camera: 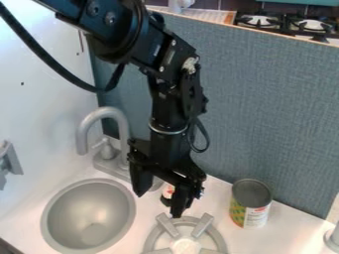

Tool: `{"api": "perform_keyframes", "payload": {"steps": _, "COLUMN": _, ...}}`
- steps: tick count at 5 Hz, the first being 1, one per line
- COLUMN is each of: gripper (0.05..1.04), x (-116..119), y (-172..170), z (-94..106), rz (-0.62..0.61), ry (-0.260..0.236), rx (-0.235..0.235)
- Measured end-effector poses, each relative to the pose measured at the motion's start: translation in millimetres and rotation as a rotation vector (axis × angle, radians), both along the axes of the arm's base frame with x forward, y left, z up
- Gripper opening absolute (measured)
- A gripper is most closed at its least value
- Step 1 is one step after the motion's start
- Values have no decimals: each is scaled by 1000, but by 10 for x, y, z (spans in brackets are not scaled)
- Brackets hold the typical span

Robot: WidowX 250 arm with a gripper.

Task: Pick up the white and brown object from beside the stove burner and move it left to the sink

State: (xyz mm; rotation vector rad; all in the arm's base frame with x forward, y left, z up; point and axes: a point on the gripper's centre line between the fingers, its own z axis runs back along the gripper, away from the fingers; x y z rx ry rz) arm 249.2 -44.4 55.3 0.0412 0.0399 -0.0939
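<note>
The black gripper [159, 205] hangs above the counter between the sink and the burner, its fingers apart and pointing down. Close beside its right finger, and partly hidden by it, is a small item [168, 192] with white, red and dark parts; whether they touch, I cannot tell. A can [251, 203] with a grey top and a green, yellow and white label stands upright to the right, near the blue-grey panel.
A round grey sink [89, 216] lies at the lower left, with a grey faucet [120, 128] behind it. The grey burner [151, 243] is at the bottom centre. A blue-grey panel [271, 109] rises behind the counter [278, 240]; a white wall [39, 114] bounds the left.
</note>
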Motion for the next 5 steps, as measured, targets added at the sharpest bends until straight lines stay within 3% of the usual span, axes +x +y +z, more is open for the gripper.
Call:
{"api": "perform_keyframes", "payload": {"steps": 1, "gripper": 1005, "x": -36, "y": 3, "z": -63, "rz": 1, "ry": 22, "rx": 5}}
{"api": "perform_keyframes", "payload": {"steps": 2, "gripper": 1005, "x": -150, "y": -230, "z": -172, "rz": -90, "ry": 2, "rx": 1}}
{"api": "perform_keyframes", "payload": {"steps": 4, "gripper": 1005, "x": -309, "y": -661, "z": -212, "rz": -185, "ry": -36, "rx": -116}}
{"api": "perform_keyframes", "payload": {"steps": 5, "gripper": 1005, "x": -379, "y": -887, "z": -391, "rz": -235, "ry": 19, "rx": -143}}
